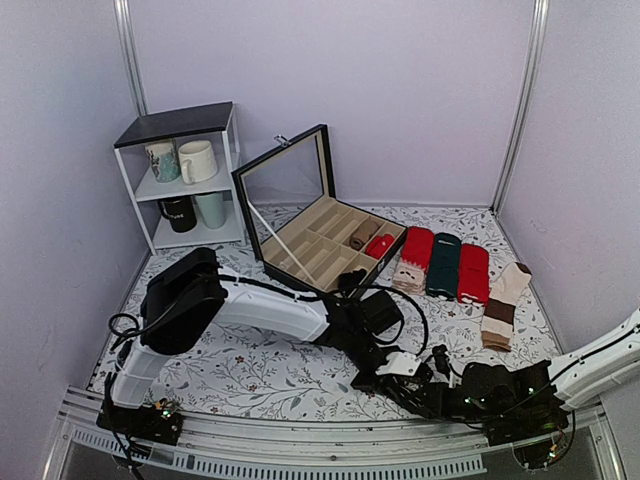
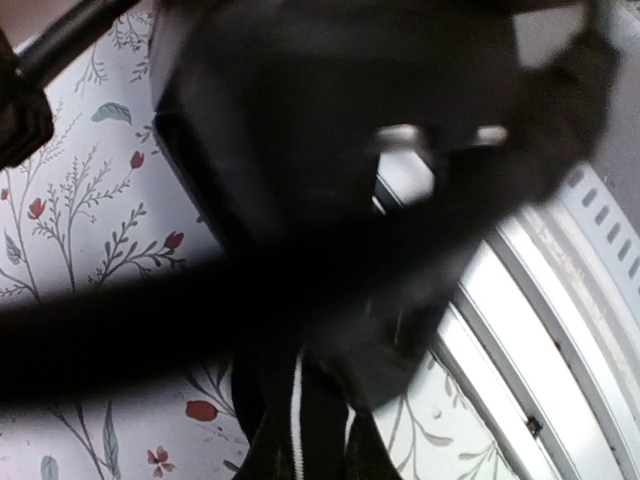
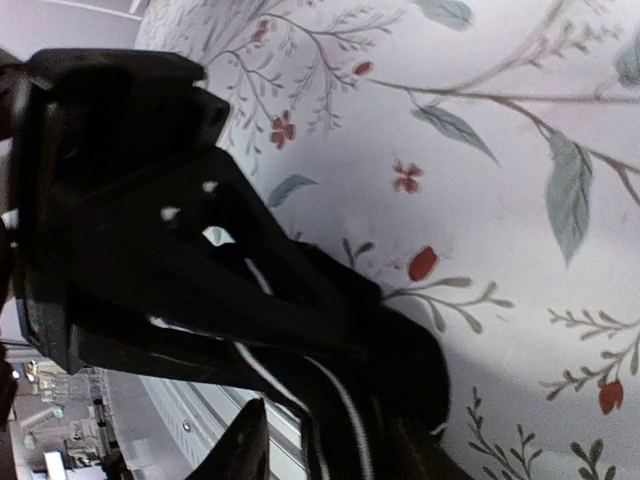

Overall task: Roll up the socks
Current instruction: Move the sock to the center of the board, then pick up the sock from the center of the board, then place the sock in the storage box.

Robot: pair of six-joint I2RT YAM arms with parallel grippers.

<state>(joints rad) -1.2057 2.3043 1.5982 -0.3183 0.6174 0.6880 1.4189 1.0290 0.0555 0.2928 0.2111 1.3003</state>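
Top view: the left arm (image 1: pixel 270 310) and right arm (image 1: pixel 600 365) meet low over the near edge of the surface (image 1: pixel 250 370), probably to share 1 grip.

Left wrist view: blur hides the left fingers (image 3: pixel 300 285); the socks (image 2: pixel 300 425) trail beneath them.

Right wrist view: the left fingers look pressed together on the socks' end. The right fingers (image 3: pixel 248 445) stand spread, 1 clear of the fabric. The socks' long axis runs from the left fingertips down between the right fingers.
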